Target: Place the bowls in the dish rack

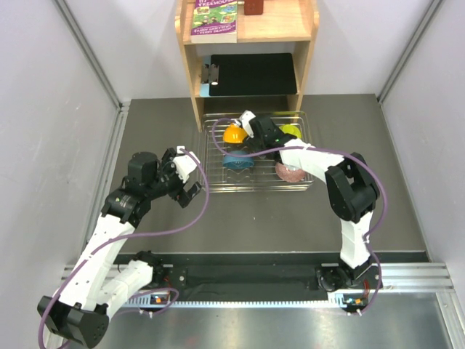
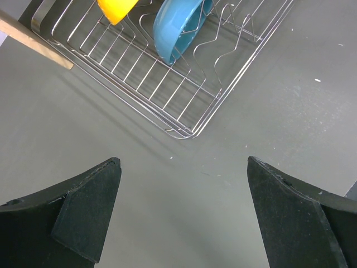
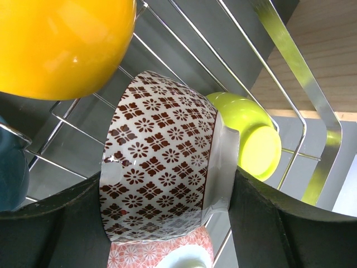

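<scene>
The orange bowl (image 3: 61,44) is glossy and plain, and the blue bowl (image 2: 178,28) and lime-green bowl (image 3: 251,134) are plain too. The white bowl (image 3: 162,162) carries a dark maroon lattice of small flowers above a bare white foot. The pinkish bowl (image 3: 162,254) has a coral flower print. The dish rack (image 2: 139,72) is silver wire, the bench (image 2: 279,100) dull dark grey, the left claw (image 2: 184,167) black

Dish rack (image 1: 251,188), wooden shelf (image 1: 193,80) on table (image 1: 254,222)
</scene>
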`<action>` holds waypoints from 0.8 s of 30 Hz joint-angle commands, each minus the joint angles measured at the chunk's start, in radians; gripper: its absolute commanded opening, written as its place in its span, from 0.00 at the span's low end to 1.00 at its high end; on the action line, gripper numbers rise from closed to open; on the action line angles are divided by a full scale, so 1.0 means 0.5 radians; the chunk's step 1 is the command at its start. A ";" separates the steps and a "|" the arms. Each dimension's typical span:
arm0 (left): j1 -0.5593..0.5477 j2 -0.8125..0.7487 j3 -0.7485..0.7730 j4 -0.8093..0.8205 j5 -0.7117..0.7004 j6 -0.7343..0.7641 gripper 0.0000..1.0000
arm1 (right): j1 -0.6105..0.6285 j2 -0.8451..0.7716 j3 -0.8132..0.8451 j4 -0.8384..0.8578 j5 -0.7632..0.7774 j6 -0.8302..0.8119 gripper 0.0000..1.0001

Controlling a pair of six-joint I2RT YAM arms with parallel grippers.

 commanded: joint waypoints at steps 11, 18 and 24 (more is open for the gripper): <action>0.009 -0.024 0.024 0.023 0.037 -0.004 0.99 | 0.019 0.023 0.062 -0.183 -0.210 -0.006 0.81; 0.009 -0.021 0.037 0.011 0.034 0.002 0.99 | 0.019 0.010 0.056 -0.232 -0.296 -0.012 0.99; 0.009 -0.021 0.052 -0.001 0.034 0.005 0.99 | 0.019 0.020 0.093 -0.312 -0.391 -0.030 1.00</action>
